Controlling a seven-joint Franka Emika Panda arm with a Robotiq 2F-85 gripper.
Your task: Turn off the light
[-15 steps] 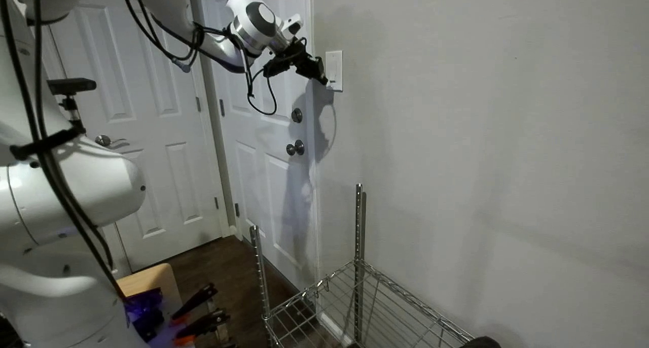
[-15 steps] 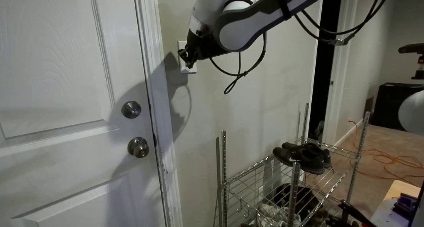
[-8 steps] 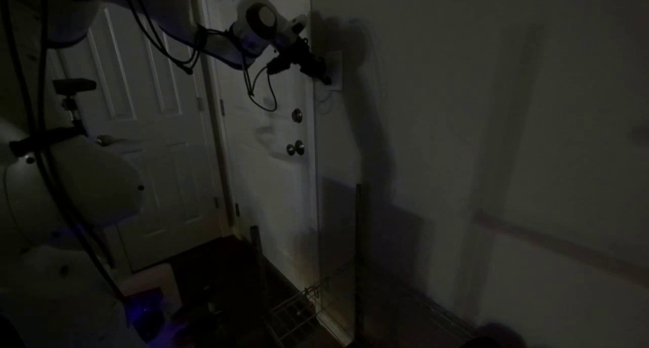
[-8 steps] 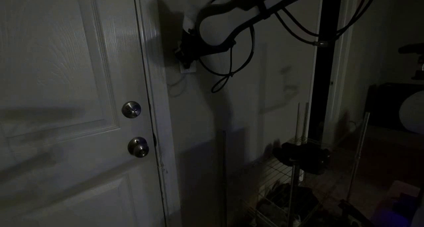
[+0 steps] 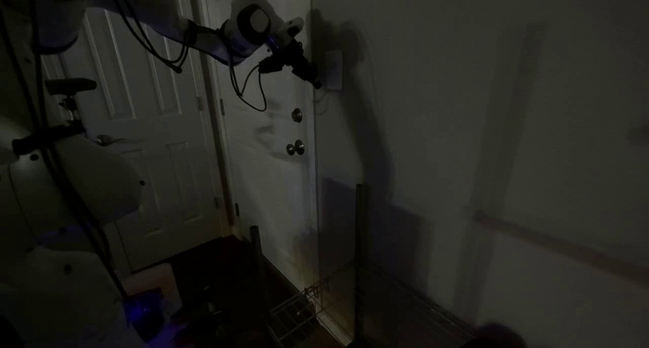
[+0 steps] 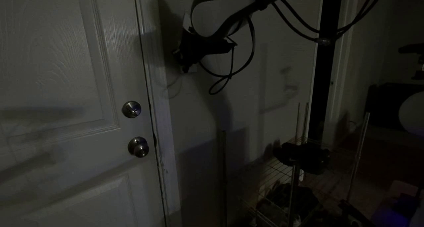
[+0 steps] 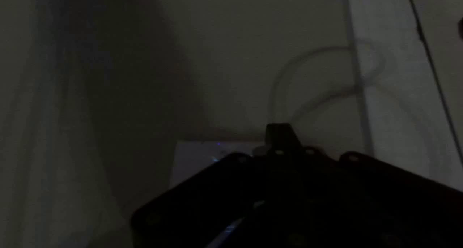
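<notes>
The room is dark and no lamp shows. The light switch is a small white upright plate (image 5: 334, 70) on the wall beside the door. In an exterior view my gripper (image 5: 316, 83) is just left of the plate's lower part, with a small gap showing. In an exterior view the gripper (image 6: 182, 64) covers most of the plate; only its lower corner (image 6: 192, 68) shows. In the wrist view the dark fingertips (image 7: 279, 132) meet, with nothing seen between them. They overlap the plate's edge (image 7: 193, 157), and part of the plate shows above the fingers.
A white door (image 6: 66, 147) with a round metal knob (image 6: 138, 147) and a deadbolt (image 6: 131, 109) is beside the switch wall. A wire rack (image 6: 294, 194) with dark shoes (image 6: 301, 157) stands below along the wall. A cable loop (image 6: 220, 84) hangs from the arm.
Between one second and half a second ago the room went from lit to dark. Since then the gripper has drawn back slightly from the switch plate, leaving more of it visible in an exterior view.
</notes>
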